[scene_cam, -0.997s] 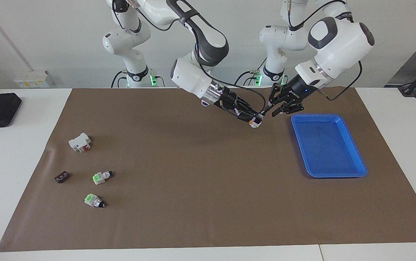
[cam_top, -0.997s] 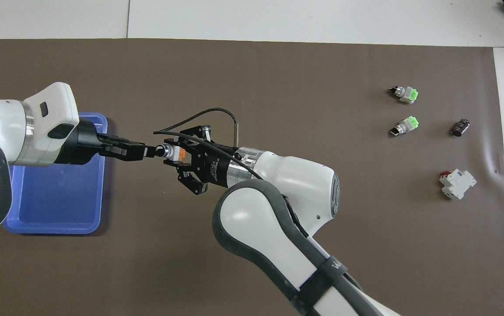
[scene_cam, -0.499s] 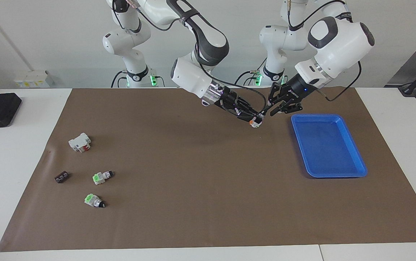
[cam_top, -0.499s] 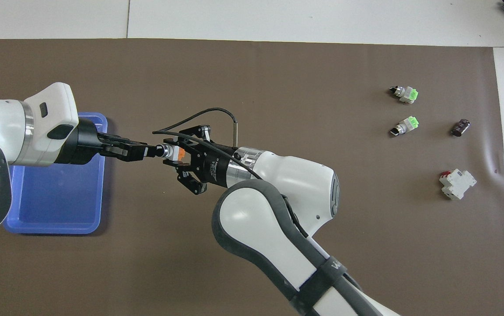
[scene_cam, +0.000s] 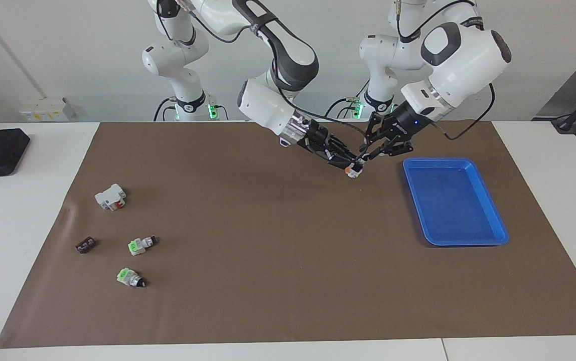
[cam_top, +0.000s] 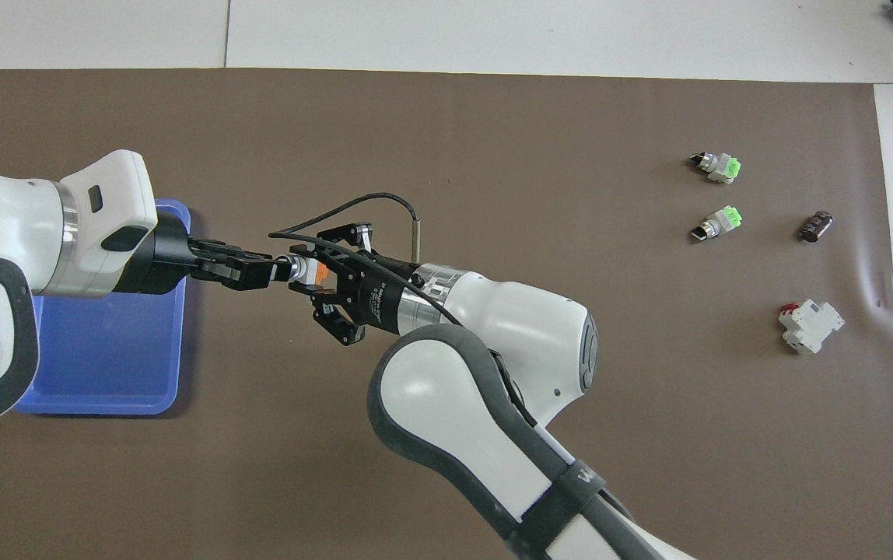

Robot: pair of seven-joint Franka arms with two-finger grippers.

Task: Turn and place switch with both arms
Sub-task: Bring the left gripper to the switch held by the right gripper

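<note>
Landmark: the shallow blue plastic tray (scene_cam: 488, 235) (cam_top: 104, 404), lying on the brown paper mat (scene_cam: 268, 281) (cam_top: 493, 124) that covers the white surface (scene_cam: 17, 210), at the left arm's end.

The small white-grey cylindrical switch with an orange block at one end (scene_cam: 352, 170) (cam_top: 308, 271) is up in the air, over bare mat just beside the tray's edge that faces the right arm's end. The right gripper (scene_cam: 352, 166) (cam_top: 308, 272) has its jaws closed on the switch body near the orange block. The left gripper (scene_cam: 365, 159) (cam_top: 274, 269) comes in over the tray's end farthest from the robots; its jaws meet the switch's dark knob tip, though whether they actually clamp it I cannot tell.

Well apart from the tray, at the right arm's end of the mat: two small switches with green blocks (scene_cam: 140, 244) (cam_top: 716, 224), (scene_cam: 130, 277) (cam_top: 717, 166), a larger white block with red (scene_cam: 111, 196) (cam_top: 810, 325), and a small dark brown part (scene_cam: 85, 244) (cam_top: 816, 226).
</note>
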